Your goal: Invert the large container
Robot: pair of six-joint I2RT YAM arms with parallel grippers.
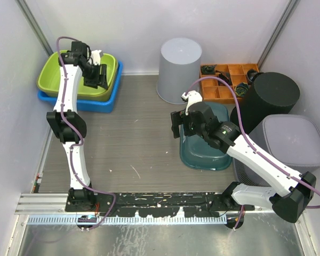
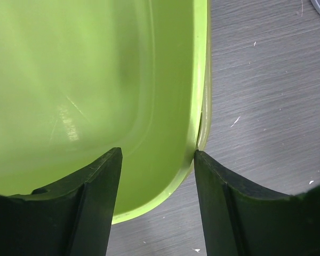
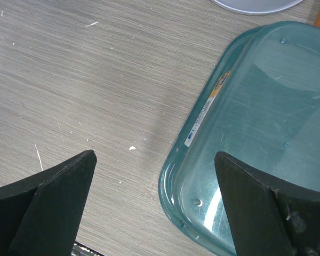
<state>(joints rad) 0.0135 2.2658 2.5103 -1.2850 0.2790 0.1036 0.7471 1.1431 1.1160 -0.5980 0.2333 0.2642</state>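
Note:
A lime green tub (image 1: 77,80) sits nested in a blue tub (image 1: 80,102) at the back left. My left gripper (image 1: 96,77) is open and straddles the green tub's right wall (image 2: 96,80), one finger inside and the other finger (image 2: 229,213) outside, touching the rim; the gripper (image 2: 157,152) shows in the left wrist view. A teal tub (image 1: 202,154) lies bottom-up at centre right. My right gripper (image 1: 177,124) is open and empty, hovering over the teal tub's left edge (image 3: 256,122); the gripper (image 3: 154,154) spans table and tub.
An upturned grey bucket (image 1: 180,61) stands at the back centre. An orange compartment tray (image 1: 224,82) with small parts lies behind a black round bin (image 1: 269,98). A grey square bin (image 1: 290,144) stands at the right. White walls enclose the table.

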